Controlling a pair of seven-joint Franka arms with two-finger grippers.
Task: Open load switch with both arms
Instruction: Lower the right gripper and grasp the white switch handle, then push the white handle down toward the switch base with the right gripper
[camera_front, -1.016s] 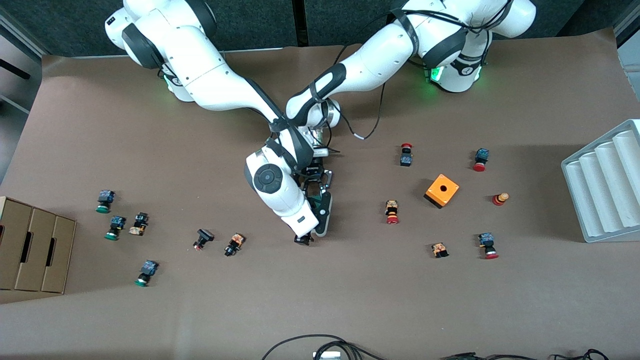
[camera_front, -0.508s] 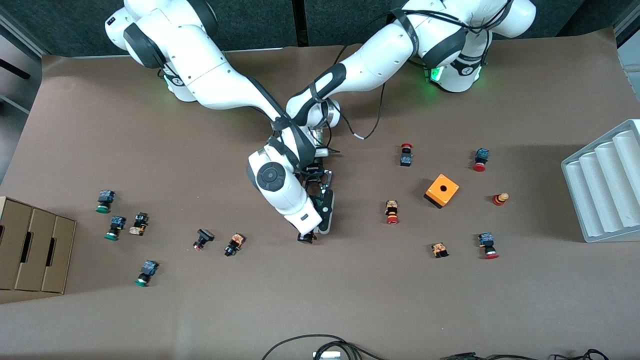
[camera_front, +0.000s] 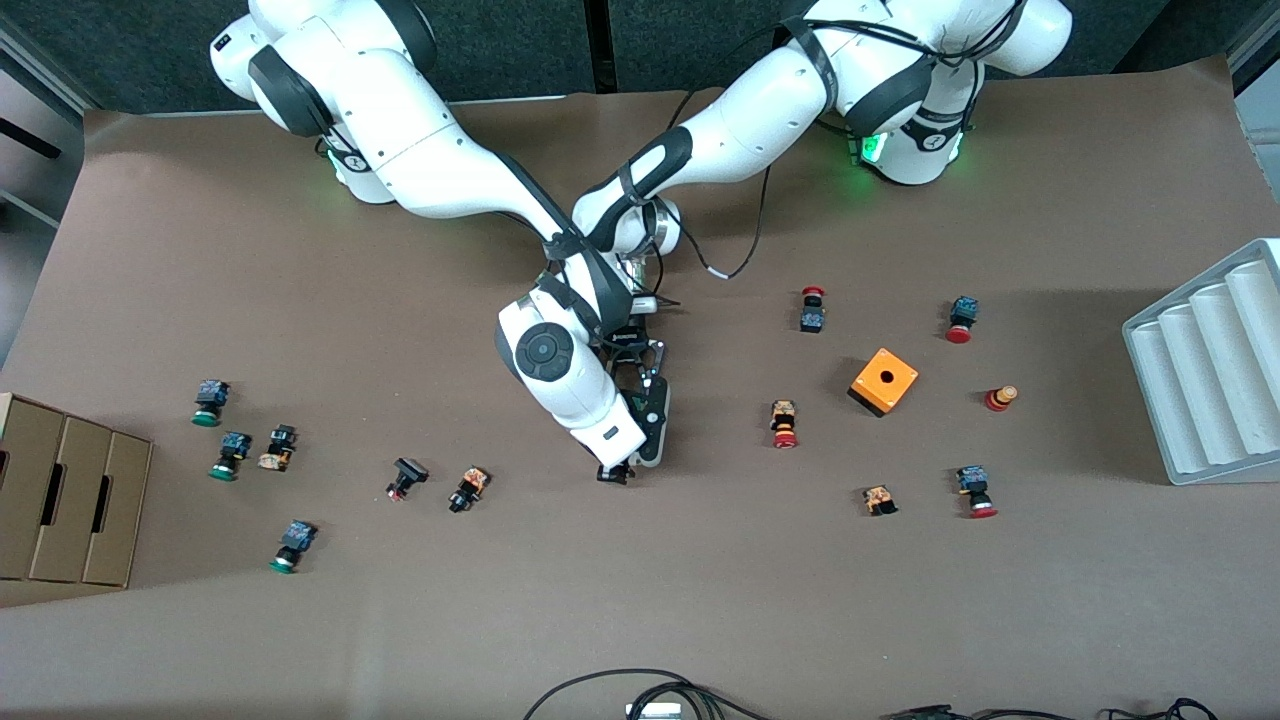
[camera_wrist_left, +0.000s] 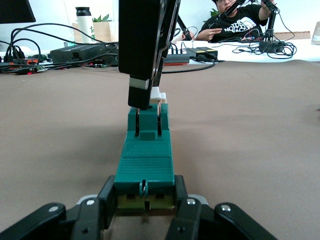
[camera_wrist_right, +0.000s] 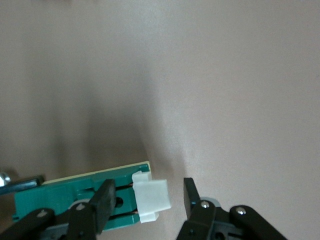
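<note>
Dark green plastic is clamped between the fingers of the left gripper (camera_wrist_left: 145, 210), which is shut on one end of the load switch (camera_wrist_left: 146, 157), lying mid-table. Over the switch's white end piece (camera_wrist_right: 151, 200) the right gripper (camera_wrist_right: 147, 197) is held, its jaws partly open around that piece and not yet seen to pinch it. The holding is judged done; the opening itself is still left.

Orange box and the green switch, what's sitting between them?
One small red-capped push button lies between the orange box and the load switch; nothing else is there. The front view shows it.
</note>
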